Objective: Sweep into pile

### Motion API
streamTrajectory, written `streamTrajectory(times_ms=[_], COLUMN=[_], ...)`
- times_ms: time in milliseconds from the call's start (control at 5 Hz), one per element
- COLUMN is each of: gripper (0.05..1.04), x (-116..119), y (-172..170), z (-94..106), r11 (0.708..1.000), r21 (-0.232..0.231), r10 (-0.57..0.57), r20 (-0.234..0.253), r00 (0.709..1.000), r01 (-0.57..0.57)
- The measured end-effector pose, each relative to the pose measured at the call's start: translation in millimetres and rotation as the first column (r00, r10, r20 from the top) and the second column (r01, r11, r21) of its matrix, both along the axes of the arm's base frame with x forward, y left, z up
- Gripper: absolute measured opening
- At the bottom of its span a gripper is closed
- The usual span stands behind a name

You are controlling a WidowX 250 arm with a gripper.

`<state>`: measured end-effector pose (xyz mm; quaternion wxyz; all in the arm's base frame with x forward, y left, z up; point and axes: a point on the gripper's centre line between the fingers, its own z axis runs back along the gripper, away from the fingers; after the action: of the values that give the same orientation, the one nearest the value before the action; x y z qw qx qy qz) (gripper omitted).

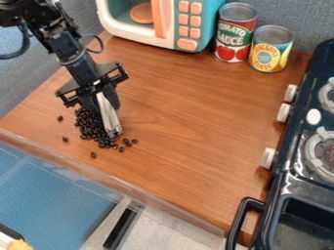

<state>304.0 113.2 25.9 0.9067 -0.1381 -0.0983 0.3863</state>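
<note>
Up from the near side of the brown wooden surface: one small, dark, glossy bean, adrift at the pile's six o'clock. Then, round at four o'clock, a loose scatter of dark stragglers, close by but outside the main lot. Over at eight, another lone bean! And here, left of the surface's middle, the dark, ragged heap of beans, mostly bunched together, rather long in outline. Right beside it, at three o'clock, a slim, pale grey sweeping tool, slightly tilted, clamped in the black two-finger pincer. Farther round, near ten, one more outlier. Well along, by the look of it: bulk gathered, strays left to nudge in, edges left to tighten.
</note>
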Motion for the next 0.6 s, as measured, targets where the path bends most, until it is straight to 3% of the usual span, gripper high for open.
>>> streamTrajectory(times_ms=[200, 600], gripper=[0.371, 0.372], x=[2.9, 30.4], y=[-1.0, -26.1], z=[6.2, 33.4], r11=[0.999, 0.99], r21=[-0.032, -0.135], r10=[0.013, 0.041], r20=[-0.004, 0.005], r00=[1.0, 0.999], r01=[-0.013, -0.04])
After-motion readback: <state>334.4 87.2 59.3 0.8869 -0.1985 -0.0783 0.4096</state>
